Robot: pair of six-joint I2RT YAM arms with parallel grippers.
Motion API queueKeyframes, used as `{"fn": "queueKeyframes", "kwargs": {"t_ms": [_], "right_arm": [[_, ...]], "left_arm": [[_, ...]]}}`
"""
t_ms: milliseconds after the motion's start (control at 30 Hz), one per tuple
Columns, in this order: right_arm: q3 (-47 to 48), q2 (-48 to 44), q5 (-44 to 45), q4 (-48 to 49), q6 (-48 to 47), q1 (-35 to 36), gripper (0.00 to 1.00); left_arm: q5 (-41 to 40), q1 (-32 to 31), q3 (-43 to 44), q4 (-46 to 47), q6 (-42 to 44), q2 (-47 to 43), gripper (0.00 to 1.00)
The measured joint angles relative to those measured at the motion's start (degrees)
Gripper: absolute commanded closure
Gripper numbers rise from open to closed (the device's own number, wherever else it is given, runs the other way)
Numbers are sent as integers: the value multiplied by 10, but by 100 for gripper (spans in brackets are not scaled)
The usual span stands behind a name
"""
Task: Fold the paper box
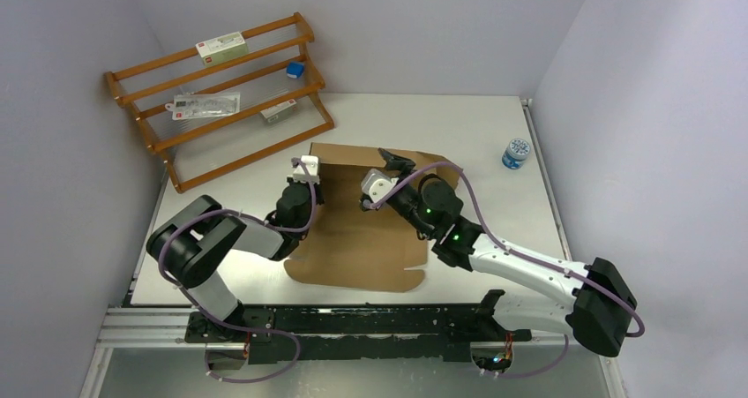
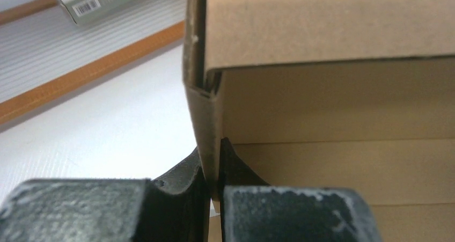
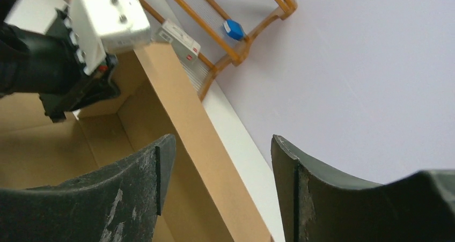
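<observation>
The paper box (image 1: 357, 239) is plain brown cardboard in the middle of the table, its back and left walls raised and its front panel lying flat. My left gripper (image 1: 310, 179) is at the back left corner. In the left wrist view the gripper (image 2: 211, 157) is shut on the upright left wall of the box (image 2: 332, 108), one finger on each face. My right gripper (image 1: 391, 162) hovers over the back wall. In the right wrist view it (image 3: 220, 159) stands open above that wall (image 3: 177, 108), touching nothing, with the left gripper (image 3: 80, 59) further along.
A wooden rack (image 1: 220, 89) leans at the back left, holding small cartons and a blue cube (image 1: 295, 69). A blue-and-white jar (image 1: 517, 153) stands at the back right. Grey walls close in on three sides.
</observation>
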Motion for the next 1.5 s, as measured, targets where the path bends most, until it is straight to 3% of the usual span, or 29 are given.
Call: {"fn": "queueKeyframes", "kwargs": {"t_ms": [133,400,667,1000,1200,1367,1500], "right_arm": [[0,0,-25,7,28,0,27],[-1,8,-12,31,56,0,25],[-10,7,8,43,66,0,24],[-10,-33,79,19,150,0,20],[16,-72,163,-56,257,-2,22],[30,-87,203,-108,370,-3,22],[30,-87,229,-140,462,-5,21]], "left_arm": [[20,2,0,-50,-1,-8,86],[40,4,2,-71,3,-25,51],[48,5,-30,-85,-6,-94,33],[63,5,-80,-206,-65,-290,25],[51,5,-95,-308,-103,-424,11],[60,24,-21,-365,-134,-425,10],[110,82,57,-387,-170,-371,11]]}}
